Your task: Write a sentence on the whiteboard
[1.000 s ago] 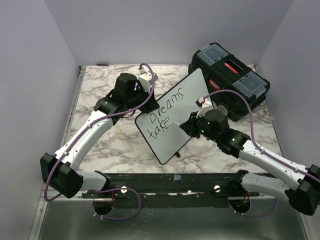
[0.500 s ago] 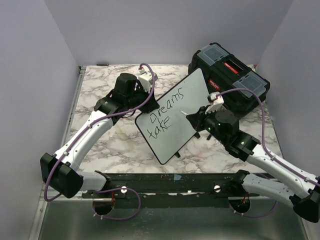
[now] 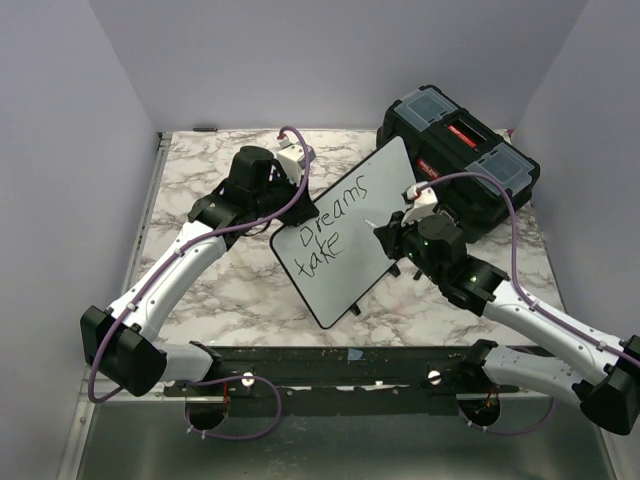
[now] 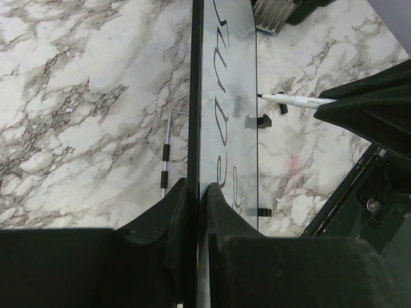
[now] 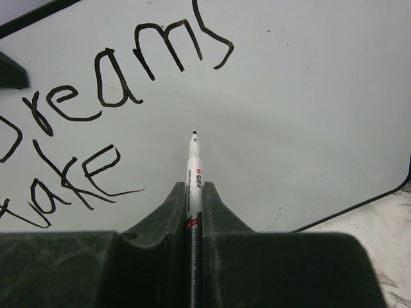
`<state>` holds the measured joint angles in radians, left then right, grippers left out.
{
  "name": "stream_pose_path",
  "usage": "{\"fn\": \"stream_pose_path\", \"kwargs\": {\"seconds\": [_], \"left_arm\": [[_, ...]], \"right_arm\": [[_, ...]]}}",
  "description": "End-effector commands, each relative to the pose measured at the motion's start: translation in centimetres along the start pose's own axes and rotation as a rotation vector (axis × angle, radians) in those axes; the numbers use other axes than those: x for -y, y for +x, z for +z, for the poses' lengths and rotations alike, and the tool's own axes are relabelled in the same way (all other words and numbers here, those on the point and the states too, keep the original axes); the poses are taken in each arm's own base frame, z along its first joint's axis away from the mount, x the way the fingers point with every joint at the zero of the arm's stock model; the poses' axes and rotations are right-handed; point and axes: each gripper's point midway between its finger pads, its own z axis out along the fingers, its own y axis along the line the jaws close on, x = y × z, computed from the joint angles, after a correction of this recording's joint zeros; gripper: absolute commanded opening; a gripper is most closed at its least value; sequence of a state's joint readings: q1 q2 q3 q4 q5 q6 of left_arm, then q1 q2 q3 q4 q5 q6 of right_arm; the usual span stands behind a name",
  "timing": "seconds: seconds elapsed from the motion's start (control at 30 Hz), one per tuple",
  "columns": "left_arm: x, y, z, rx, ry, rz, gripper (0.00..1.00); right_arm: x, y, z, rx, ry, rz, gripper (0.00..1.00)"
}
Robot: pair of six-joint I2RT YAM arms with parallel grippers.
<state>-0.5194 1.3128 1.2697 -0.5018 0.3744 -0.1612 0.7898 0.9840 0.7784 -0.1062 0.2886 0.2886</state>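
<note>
The whiteboard (image 3: 385, 190) stands tilted on the marble table, held at its left edge by my left gripper (image 3: 292, 190), which is shut on its rim (image 4: 193, 96). It reads "Dreams take" (image 3: 335, 225) in black, in two lines; no "flight" shows. My right gripper (image 3: 385, 235) is shut on a white marker (image 5: 193, 173). The marker's tip (image 5: 194, 133) points at the blank board (image 5: 308, 96) to the right of "take" (image 5: 70, 183); I cannot tell whether it touches. In the left wrist view the marker (image 4: 292, 99) comes in from the right.
A black toolbox (image 3: 460, 160) sits at the back right, just behind the board. A thin metal rod (image 4: 165, 151) lies on the marble behind the board. Grey walls close in the table at left, back and right.
My right gripper has moved up and to the right with the marker, from the lower board by "take" to the blank middle. The left arm and board have not moved.
</note>
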Motion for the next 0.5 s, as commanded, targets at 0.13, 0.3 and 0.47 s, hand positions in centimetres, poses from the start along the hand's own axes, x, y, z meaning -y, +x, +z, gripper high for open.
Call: {"fn": "stream_pose_path", "kwargs": {"seconds": [0.13,0.3,0.47], "left_arm": [[-0.9,7.0,0.5,-0.254,-0.042,-0.002,0.0],[-0.9,7.0,0.5,-0.253,-0.043,-0.002,0.0],[-0.8,7.0,0.4,-0.253,-0.041,-0.001,0.0]], "right_arm": [[0.1,-2.4,1.0,0.051,0.024,-0.086,0.01],[-0.2,-3.0,1.4,0.069,0.016,-0.096,0.01],[-0.2,-3.1,2.0,0.075,0.028,-0.093,0.01]]}}
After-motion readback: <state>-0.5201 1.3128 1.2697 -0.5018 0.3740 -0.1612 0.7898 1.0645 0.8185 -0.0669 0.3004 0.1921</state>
